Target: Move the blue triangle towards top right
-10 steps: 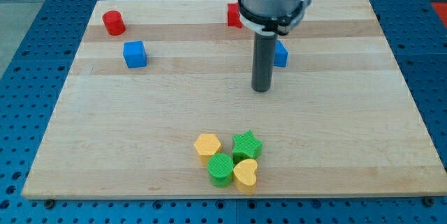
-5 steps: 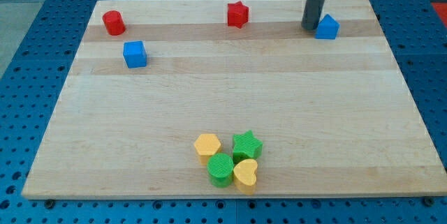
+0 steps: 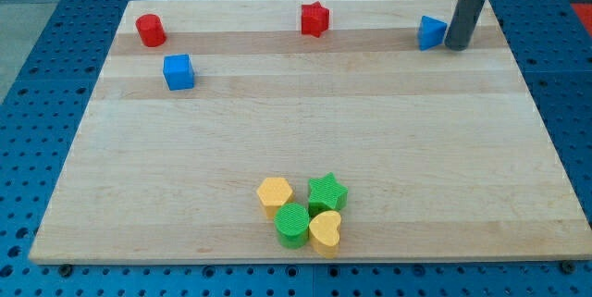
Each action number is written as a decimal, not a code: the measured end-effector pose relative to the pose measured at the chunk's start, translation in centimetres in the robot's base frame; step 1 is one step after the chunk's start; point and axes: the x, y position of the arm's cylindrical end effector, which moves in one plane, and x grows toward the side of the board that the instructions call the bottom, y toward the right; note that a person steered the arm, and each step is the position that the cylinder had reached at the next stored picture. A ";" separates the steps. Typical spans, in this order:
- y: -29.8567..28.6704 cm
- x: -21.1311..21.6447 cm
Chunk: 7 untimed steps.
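The blue triangle (image 3: 430, 32) lies near the view's top right corner of the wooden board (image 3: 305, 130). My tip (image 3: 456, 46) stands on the board just to the triangle's right, touching or almost touching its right side. The dark rod rises from it out of the view's top.
A red star (image 3: 314, 18) lies at the top middle, a red cylinder (image 3: 150, 30) at the top left, a blue cube (image 3: 178, 71) below it. A yellow hexagon (image 3: 275, 192), green star (image 3: 326, 191), green cylinder (image 3: 293, 224) and yellow heart (image 3: 326, 228) cluster at the bottom middle.
The blue triangle went from the upper middle to the top right. My tip moved from its left side round to its right side.
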 end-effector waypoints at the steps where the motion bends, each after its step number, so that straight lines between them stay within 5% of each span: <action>1: -3.6 5.7; 2: -8.3 7.3; 3: -8.0 0.8; 7: -0.4 -3.0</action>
